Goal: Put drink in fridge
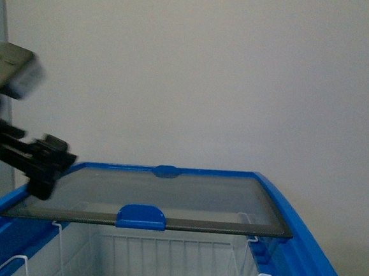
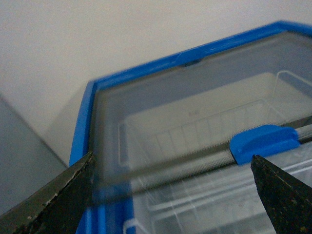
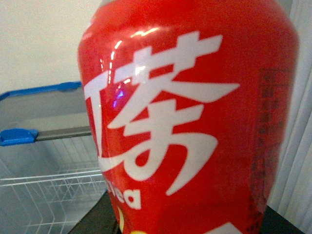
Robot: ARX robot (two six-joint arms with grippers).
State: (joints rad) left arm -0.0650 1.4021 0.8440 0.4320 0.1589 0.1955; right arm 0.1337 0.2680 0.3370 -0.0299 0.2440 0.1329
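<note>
Left tool (image 2: 171, 160) hangs spread wide and empty over the fridge's (image 1: 305, 232) glass lid (image 1: 180, 198), probably to mind the lid. Right tool (image 3: 187, 224) looks clamped on the drink (image 3: 195, 122), held up beside the fridge, not in yet.

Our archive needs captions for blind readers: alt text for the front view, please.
A blue-rimmed fridge stands against a plain wall, its glass lid covering the far half while white wire baskets show in the open near half. The left pincer, blurred, hangs near the fridge's left rim.
</note>
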